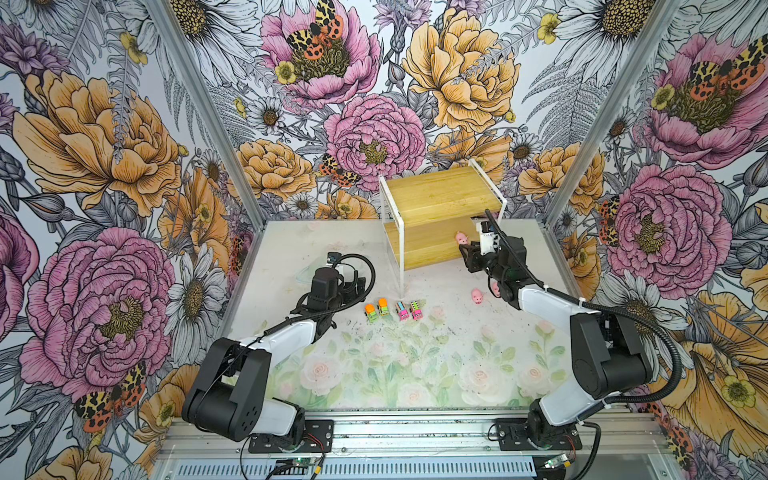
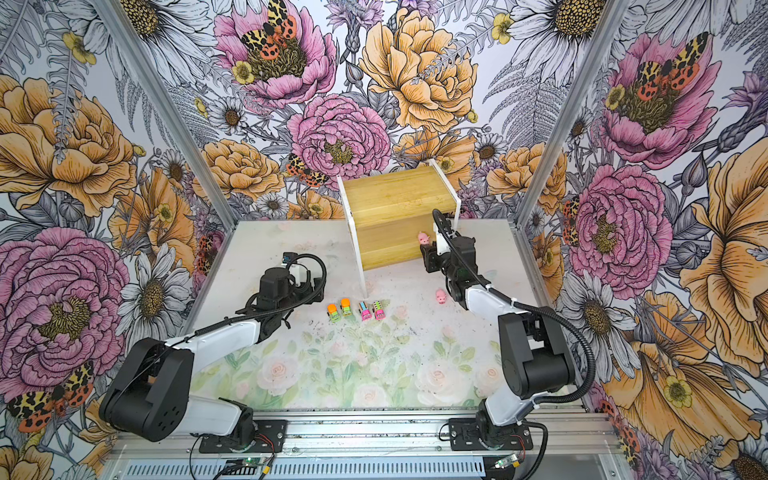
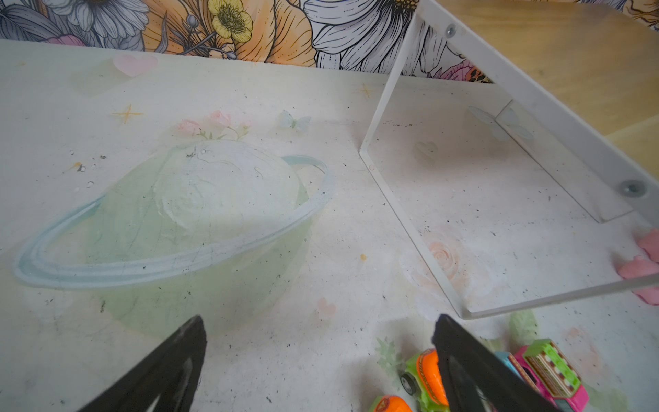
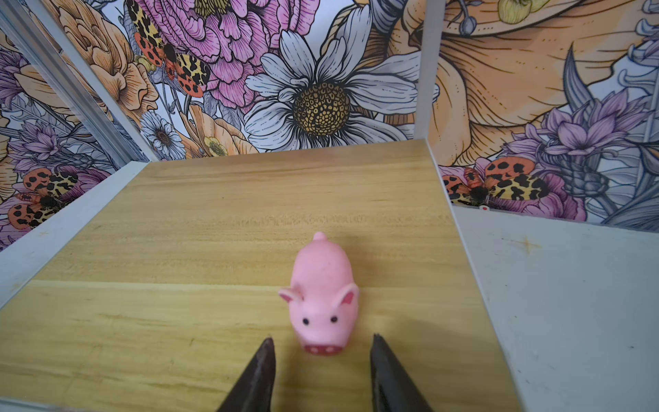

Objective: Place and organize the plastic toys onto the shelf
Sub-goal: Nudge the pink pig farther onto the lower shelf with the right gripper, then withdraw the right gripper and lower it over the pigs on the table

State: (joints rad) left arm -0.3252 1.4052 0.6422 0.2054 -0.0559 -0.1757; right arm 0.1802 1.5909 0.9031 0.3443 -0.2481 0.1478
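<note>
The right gripper is seen narrowly parted, with nothing clasped. A pink pig is found just ahead of its tips, snout between them and untouched, standing on the lower board of the shelf. A second pig is seen on the table behind that gripper. The left gripper is spread wide and empty. Just beside one of its fingers, two green trucks and two pink trucks are lined up.

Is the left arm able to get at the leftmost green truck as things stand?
Probably yes: the left pincer stands open close beside the leftmost green truck, and nothing lies between them.
</note>
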